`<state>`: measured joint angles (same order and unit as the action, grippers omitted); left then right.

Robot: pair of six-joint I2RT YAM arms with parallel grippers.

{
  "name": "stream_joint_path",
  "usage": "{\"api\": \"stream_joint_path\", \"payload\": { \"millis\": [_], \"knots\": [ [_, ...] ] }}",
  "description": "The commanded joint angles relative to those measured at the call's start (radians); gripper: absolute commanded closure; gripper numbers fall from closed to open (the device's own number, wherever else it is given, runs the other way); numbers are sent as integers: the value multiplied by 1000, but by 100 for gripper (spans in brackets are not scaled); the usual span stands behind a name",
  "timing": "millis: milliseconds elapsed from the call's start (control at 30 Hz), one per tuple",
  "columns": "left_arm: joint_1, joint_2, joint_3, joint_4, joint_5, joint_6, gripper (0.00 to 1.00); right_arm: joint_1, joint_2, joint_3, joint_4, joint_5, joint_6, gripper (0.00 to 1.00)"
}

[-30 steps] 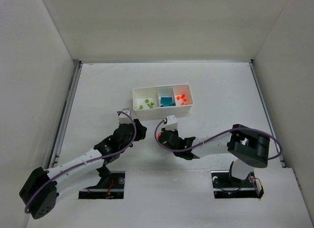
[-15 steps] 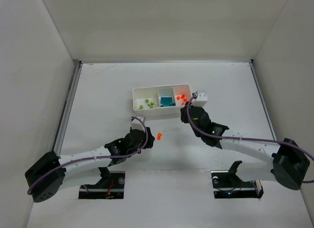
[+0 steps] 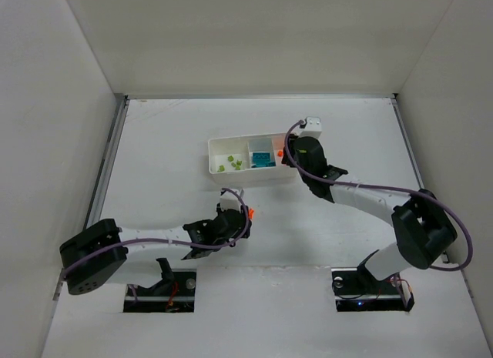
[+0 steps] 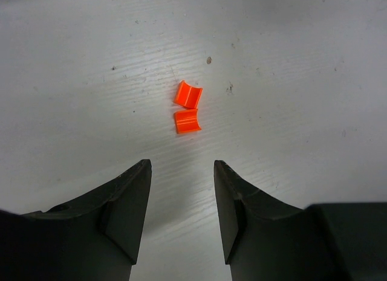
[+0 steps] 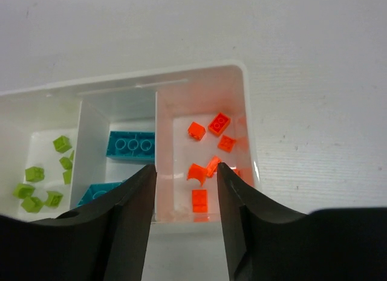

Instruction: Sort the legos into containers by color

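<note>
Two orange-red legos [image 4: 188, 95] [image 4: 187, 121] lie on the table just ahead of my open, empty left gripper [image 4: 181, 167]. In the top view they show as one orange speck [image 3: 250, 212] by the left gripper [image 3: 242, 218]. The white tray [image 3: 214, 146] holds lime green legos [image 3: 229, 165] on the left, teal ones [image 3: 263, 158] in the middle and orange-red ones [image 5: 208, 148] on the right. My right gripper [image 5: 184, 169] is open and empty, above the near wall of the orange-red compartment [image 5: 247, 112]; it also shows in the top view [image 3: 296, 152].
Enclosure walls surround the white table [image 3: 362, 142]. A metal rail [image 3: 104, 173] runs along the left edge and another along the right edge [image 3: 420, 177]. The arm bases sit at the near edge.
The right arm swung from the table's middle up to the tray's right compartment. The left gripper moved right and nearer, up to the orange-red legos uncovered on the table.
</note>
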<state>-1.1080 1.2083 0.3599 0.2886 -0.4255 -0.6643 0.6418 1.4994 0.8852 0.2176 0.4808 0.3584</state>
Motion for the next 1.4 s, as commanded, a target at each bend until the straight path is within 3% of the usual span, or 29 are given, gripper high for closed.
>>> {"api": "stream_joint_path", "payload": {
  "millis": [0, 567, 1033, 1167, 1367],
  "knots": [
    [-16, 39, 54, 35, -67, -12, 57, 5, -21, 46, 68, -13, -36, 46],
    [-28, 223, 120, 81, -104, 17, 61, 175, -139, -135, 74, 67, 85, 50],
    [-40, 296, 143, 46, -134, 23, 74, 183, -249, -328, 91, 76, 211, 51],
    [-45, 309, 145, 43, -159, 26, 85, 190, -266, -365, 91, 78, 234, 51],
    [-52, 206, 140, 3, -164, 28, 89, 218, -295, -423, 82, 93, 289, 52]
  ]
}}
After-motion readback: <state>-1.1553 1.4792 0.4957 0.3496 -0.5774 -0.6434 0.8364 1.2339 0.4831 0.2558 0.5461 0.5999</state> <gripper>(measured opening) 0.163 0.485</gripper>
